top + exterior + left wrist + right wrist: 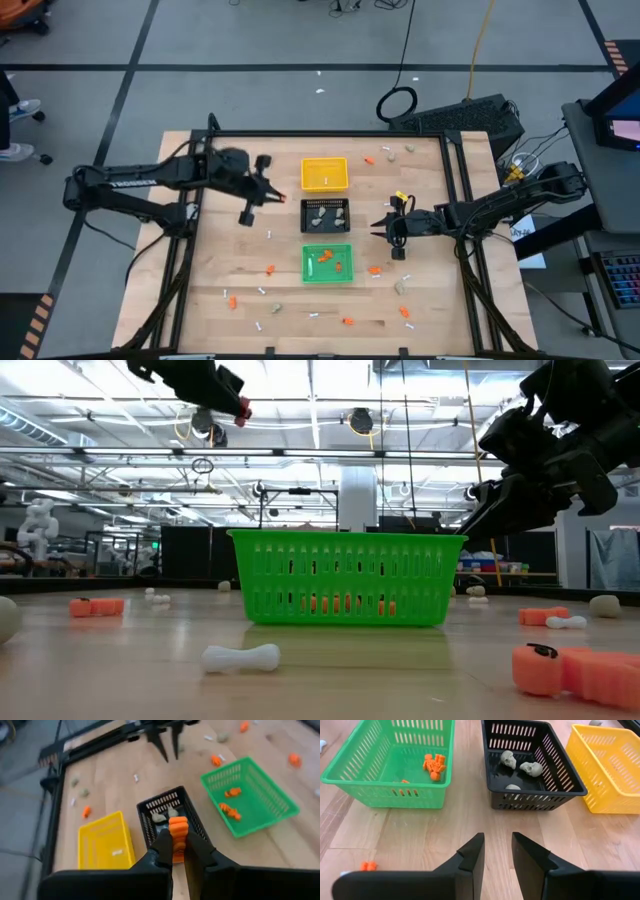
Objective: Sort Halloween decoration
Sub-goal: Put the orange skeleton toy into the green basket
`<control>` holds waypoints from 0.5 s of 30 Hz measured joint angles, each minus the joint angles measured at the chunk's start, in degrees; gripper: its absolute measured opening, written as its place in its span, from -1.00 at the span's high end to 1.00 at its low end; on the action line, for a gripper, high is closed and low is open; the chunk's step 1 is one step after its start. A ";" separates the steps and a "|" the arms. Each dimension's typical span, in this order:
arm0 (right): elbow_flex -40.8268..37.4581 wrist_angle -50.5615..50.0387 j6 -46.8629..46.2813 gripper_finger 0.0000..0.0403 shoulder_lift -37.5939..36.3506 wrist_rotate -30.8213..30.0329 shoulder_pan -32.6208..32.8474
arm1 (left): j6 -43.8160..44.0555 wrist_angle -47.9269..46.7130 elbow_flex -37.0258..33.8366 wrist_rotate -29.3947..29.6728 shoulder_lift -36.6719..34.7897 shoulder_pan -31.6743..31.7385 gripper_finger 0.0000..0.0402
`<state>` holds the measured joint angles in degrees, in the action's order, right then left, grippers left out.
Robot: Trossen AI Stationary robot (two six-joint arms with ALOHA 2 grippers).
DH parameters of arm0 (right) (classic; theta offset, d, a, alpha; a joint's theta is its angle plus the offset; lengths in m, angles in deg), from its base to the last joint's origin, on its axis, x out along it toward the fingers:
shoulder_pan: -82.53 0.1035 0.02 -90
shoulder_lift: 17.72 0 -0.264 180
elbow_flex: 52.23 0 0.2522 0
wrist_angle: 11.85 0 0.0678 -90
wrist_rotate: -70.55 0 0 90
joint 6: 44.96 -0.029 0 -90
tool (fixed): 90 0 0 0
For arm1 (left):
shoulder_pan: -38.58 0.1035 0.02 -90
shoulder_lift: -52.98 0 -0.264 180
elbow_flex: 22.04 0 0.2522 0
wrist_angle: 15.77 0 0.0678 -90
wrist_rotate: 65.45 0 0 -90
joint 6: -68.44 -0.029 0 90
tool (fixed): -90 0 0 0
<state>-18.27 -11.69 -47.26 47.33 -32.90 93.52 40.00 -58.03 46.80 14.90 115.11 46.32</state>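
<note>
I'm seeing bare wood lying open between the green tray (390,765) and black tray (532,767), walls flanking it.

Left tool (179,851) clamps orange bit (178,827) — in the air beside black tray (145,822).

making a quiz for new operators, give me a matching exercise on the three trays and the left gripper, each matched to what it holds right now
Column one:
1. green tray
2. black tray
3. yellow tray
4. left gripper

Column two:
a. grey skull-shaped lumps
b. one orange piece pinched between the fingers, above the table
c. a small white piece on its floor
d. orange pieces lying on its floor

Pairs: 1-d, 2-a, 3-c, 4-b
</note>
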 joint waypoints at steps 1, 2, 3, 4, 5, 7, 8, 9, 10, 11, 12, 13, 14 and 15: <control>0.00 0.04 0.00 0.57 0.01 0.00 -0.01 | -1.82 -0.08 -0.36 1.37 0.09 -1.26 0.92; 0.00 0.09 0.00 0.57 0.00 0.00 0.00 | -3.65 -0.38 -0.64 2.71 0.17 -2.46 0.92; 0.00 0.21 0.00 0.57 0.01 0.00 -0.01 | -5.42 -0.32 -0.84 4.01 0.17 -3.54 0.92; 0.00 0.36 0.00 0.57 0.01 0.00 0.01 | -7.29 -0.18 -1.00 5.14 0.13 -4.63 0.92; 0.00 0.42 0.00 0.57 0.01 0.00 -0.01 | -9.52 -0.14 -1.01 6.43 0.11 -5.62 0.92; 0.00 0.88 0.00 0.57 0.01 0.00 0.00 | -13.48 -0.07 -1.03 8.27 0.11 -7.68 0.92; 0.00 1.09 0.00 0.57 0.01 0.00 0.00 | -15.66 0.13 -1.05 9.07 0.11 -8.58 0.92; 0.00 1.22 0.00 0.57 0.01 0.00 0.01 | -18.11 0.56 -1.06 9.93 0.11 -9.45 0.92; 0.00 1.25 0.00 0.57 0.01 0.00 0.01 | -20.55 1.06 -1.06 10.70 0.11 -10.19 0.92; 0.00 1.24 0.00 0.57 0.01 0.00 0.01 | -23.20 1.27 -1.06 11.58 0.11 -10.89 0.92; 0.00 1.24 0.00 0.57 0.01 0.00 0.01 | -25.89 1.24 -1.06 12.30 0.11 -11.58 0.92; 0.00 1.26 0.00 0.57 0.01 0.00 0.01 | -28.27 1.24 -1.06 12.72 0.11 -12.17 0.92; 0.00 1.24 0.00 0.57 0.01 0.00 0.00 | -30.26 1.28 -1.06 12.72 0.11 -12.74 0.92; 0.00 1.24 0.00 0.57 0.01 0.00 0.00 | -32.02 1.33 -1.06 12.48 0.11 -13.28 0.92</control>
<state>-18.27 -10.44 -47.26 47.34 -32.90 93.52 7.98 -56.70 45.74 27.38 115.22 33.05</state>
